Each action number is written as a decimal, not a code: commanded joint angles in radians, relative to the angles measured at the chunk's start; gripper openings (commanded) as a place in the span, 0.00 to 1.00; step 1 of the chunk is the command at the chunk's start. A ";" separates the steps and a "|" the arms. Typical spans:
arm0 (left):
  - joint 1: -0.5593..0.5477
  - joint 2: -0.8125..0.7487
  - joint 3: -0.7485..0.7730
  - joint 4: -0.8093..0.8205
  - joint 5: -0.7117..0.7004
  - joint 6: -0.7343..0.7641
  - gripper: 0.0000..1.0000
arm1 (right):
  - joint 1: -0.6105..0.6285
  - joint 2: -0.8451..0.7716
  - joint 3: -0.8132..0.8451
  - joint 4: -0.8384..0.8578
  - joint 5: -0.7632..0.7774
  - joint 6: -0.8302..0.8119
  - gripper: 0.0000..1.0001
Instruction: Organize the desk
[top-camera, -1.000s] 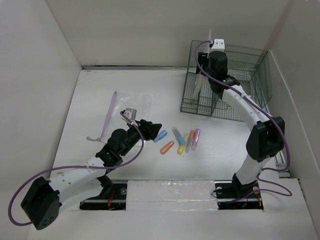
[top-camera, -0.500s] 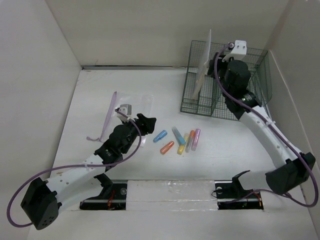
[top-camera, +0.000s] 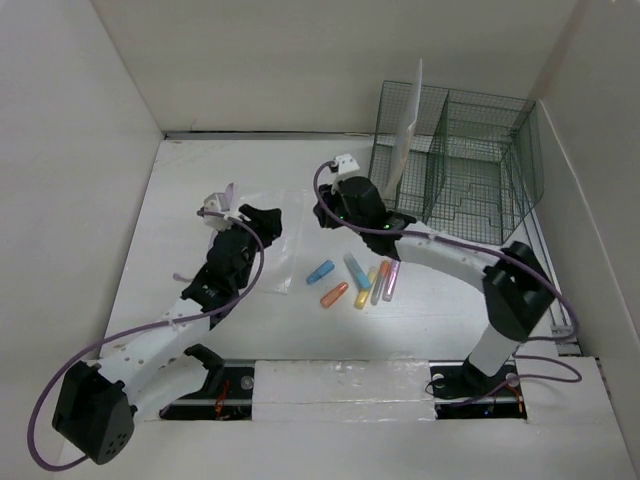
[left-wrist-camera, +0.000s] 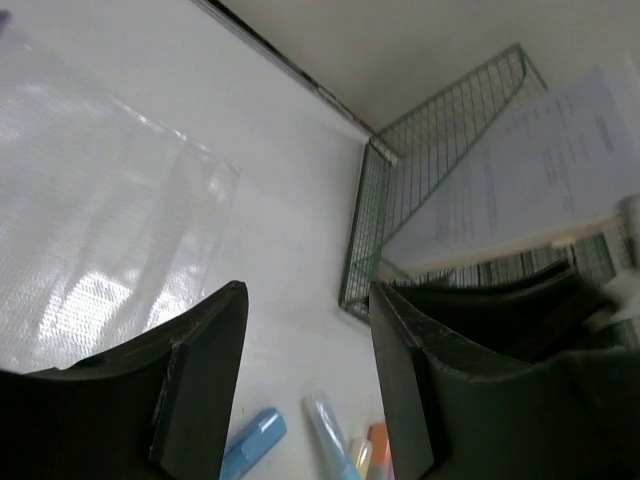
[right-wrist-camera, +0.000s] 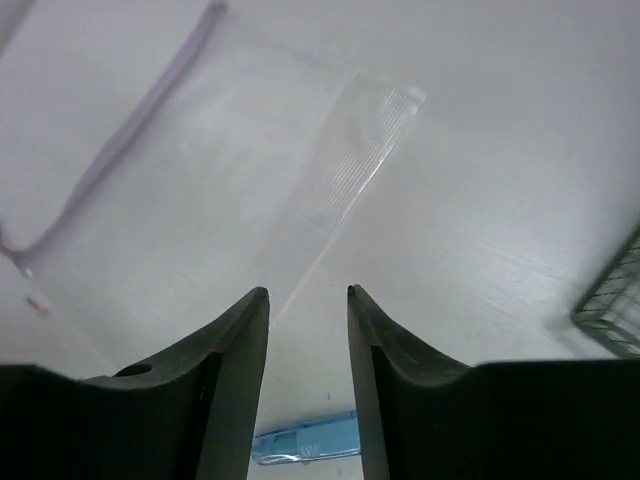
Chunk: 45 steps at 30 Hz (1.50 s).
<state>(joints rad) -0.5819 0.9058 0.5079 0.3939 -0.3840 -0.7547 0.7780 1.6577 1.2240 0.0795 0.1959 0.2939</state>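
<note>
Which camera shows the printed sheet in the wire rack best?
The left wrist view: the printed sheet faces that camera, so its lines of text show, blurred. The top external view catches it nearly edge-on, a thin white sliver leaning in the wire rack. The right wrist view shows only a corner of the rack, no sheet.

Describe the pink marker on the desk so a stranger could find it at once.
On the white desk, just in front of the green wire rack, lies a cluster of short coloured markers. The pink marker is the one at the right end, beside an orange marker; no other is pink.
</note>
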 joint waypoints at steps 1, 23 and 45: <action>0.121 -0.013 -0.006 0.100 0.055 -0.078 0.47 | 0.007 0.124 0.040 0.118 -0.145 0.062 0.44; 0.585 0.342 -0.055 0.164 0.411 -0.175 0.50 | -0.002 0.498 0.154 0.198 -0.188 0.292 0.57; 0.745 0.570 -0.020 0.203 0.430 -0.219 0.52 | -0.002 0.534 0.178 0.203 -0.240 0.314 0.54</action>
<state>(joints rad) 0.1539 1.4651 0.4652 0.5625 0.0338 -0.9920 0.7788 2.1612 1.3670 0.2630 -0.0002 0.5922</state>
